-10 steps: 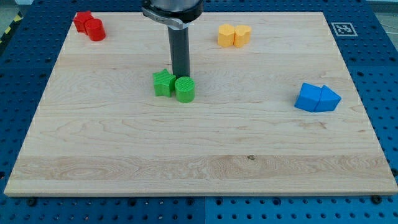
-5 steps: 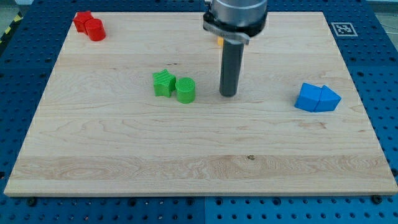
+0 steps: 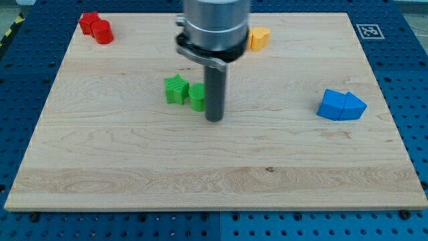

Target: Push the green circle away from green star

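The green star point(image 3: 176, 89) sits left of the board's middle. The green circle point(image 3: 196, 97) stands right beside it, touching or nearly touching its right side, and the rod hides its right part. My tip point(image 3: 214, 119) rests on the board just to the right of and slightly below the green circle, close against it.
Two red blocks point(image 3: 96, 27) sit at the view's top left corner. A yellow block point(image 3: 259, 37) shows at the top, partly behind the arm. Two blue blocks point(image 3: 341, 105) sit together at the right. The wooden board point(image 3: 200, 181) lies on a blue perforated table.
My tip went from behind the green pair out to the right, then came back left and down to the circle's right side. The green blocks have barely moved.
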Robot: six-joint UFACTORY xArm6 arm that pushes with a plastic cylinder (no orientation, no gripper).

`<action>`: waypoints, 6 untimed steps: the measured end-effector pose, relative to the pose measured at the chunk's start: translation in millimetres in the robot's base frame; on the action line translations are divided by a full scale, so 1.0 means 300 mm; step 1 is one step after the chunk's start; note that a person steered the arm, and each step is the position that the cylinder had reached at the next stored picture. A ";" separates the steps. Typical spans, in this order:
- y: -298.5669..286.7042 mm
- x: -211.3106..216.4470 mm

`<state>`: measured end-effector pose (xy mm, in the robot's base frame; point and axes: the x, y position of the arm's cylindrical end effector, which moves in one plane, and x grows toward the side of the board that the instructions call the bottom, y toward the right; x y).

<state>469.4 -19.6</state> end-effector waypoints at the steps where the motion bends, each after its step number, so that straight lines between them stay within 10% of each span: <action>1: -0.141 -0.039; 6: -0.582 -0.149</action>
<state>424.7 -194.2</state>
